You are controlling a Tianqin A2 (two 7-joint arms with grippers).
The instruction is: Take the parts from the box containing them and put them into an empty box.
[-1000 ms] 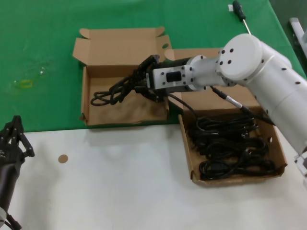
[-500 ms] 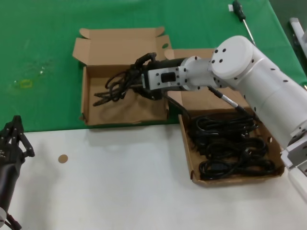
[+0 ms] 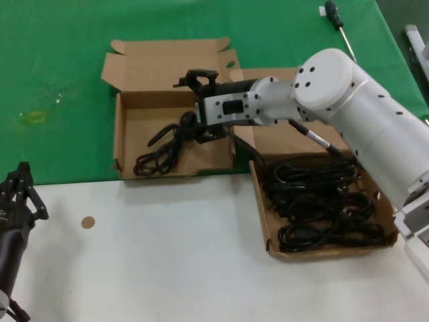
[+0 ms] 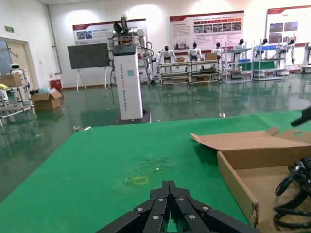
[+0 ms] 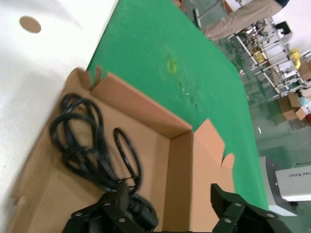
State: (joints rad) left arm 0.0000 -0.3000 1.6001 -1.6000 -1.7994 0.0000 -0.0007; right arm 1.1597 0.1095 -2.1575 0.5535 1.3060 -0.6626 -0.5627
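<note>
The right gripper reached across the far half of the worktop, over the narrow box, which sat on the green mat toward the far left with its lid folded back. Its fingers were spread wide and grasped nothing; one black finger showed above the box's rear wall and the other lower, near the cord. A cord bundle lay loose on the floor of that box, sprawled from the middle toward its near-left corner, with one end just beside the lower finger; whether they touched could not be told. In the right wrist view the same bundle lay on the cardboard floor between the spread fingers and the box's near wall. The wide box stood at the right side of the worktop, straddling the mat's near edge, and held a pile of cords filling most of its floor. The left gripper was parked at the near-left edge, over the white surface, its fingers closed together on nothing. A screwdriver lay near the far-right corner.
</note>
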